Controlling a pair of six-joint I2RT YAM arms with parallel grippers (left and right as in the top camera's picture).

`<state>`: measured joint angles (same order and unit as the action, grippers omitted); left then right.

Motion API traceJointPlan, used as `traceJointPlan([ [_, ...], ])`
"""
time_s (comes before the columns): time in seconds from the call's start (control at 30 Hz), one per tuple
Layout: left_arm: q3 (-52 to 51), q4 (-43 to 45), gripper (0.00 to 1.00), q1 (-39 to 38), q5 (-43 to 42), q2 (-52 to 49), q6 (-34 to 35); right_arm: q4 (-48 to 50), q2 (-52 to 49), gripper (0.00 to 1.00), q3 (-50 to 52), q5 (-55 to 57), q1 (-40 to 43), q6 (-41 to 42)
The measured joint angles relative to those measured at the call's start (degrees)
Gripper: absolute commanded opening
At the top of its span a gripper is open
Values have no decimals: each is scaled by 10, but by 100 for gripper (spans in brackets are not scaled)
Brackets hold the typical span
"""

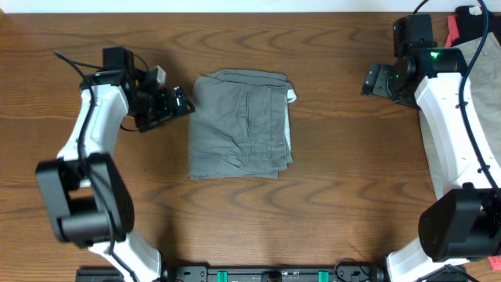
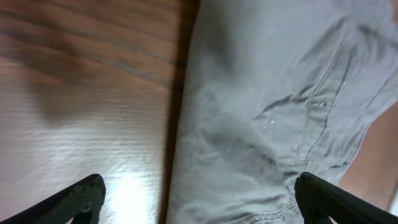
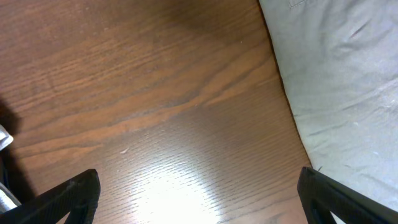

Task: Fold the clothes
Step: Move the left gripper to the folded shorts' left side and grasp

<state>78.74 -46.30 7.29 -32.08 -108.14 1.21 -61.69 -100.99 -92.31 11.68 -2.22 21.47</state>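
A grey pair of shorts (image 1: pixel 241 125) lies at the middle of the worktop (image 1: pixel 313 211), flattened into a compact, roughly square bundle with layered edges showing along its right side. The left gripper (image 1: pixel 178 102) hovers just beside the bundle's upper left corner, its jaws spread wide and holding nothing; the left wrist view shows the cloth's edge running between its fingers. The right gripper (image 1: pixel 372 80) hangs well apart from the bundle on the far right, its jaws likewise spread and empty over bare wood. Beside it is a paler pair (image 3: pixel 336 87) at the worktop's right edge, partly hidden by the arm. Judged from the tidy outline, folding of the grey pair looks finished or nearly so, with neither arm touching it. The likely next move calls for the right arm to take a hem or waistband edge of the paler pair and draw it into open space for spreading, unless the grey bundle first needs a final press or a shift aside. Counted: two pairs of shorts, two grippers, and one red object (image 1: pixel 455 33) at the top right corner.
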Motion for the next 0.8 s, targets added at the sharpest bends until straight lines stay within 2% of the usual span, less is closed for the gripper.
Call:
traceJointPlan([
  [0.33,0,-4,99,-1,-99,-105,-68,0,0,99,0,0,0,0],
  [0.37,0,-3,96,-1,-102,-105,-74,0,0,99,0,0,0,0],
  [0.4,0,-3,90,-1,-104,-106,-76,0,0,99,0,0,0,0],
  [0.5,-2,8,50,-3,-108,-112,-88,0,0,99,0,0,0,0],
  [0.53,-3,14,39,-4,-108,-114,-89,0,0,99,0,0,0,0],
  [0.63,-6,25,26,-10,-108,-119,-91,0,0,99,0,0,0,0],
  [0.67,-6,30,20,-13,-108,-119,-92,0,0,99,0,0,0,0],
  [0.7,-6,33,10,-16,-108,-119,-90,0,0,99,0,0,0,0],
  [0.73,-6,39,6,-19,-109,-119,-90,0,0,100,0,0,0,0],
  [0.8,-6,58,6,-22,-108,-120,-85,0,0,99,0,0,0,0],
])
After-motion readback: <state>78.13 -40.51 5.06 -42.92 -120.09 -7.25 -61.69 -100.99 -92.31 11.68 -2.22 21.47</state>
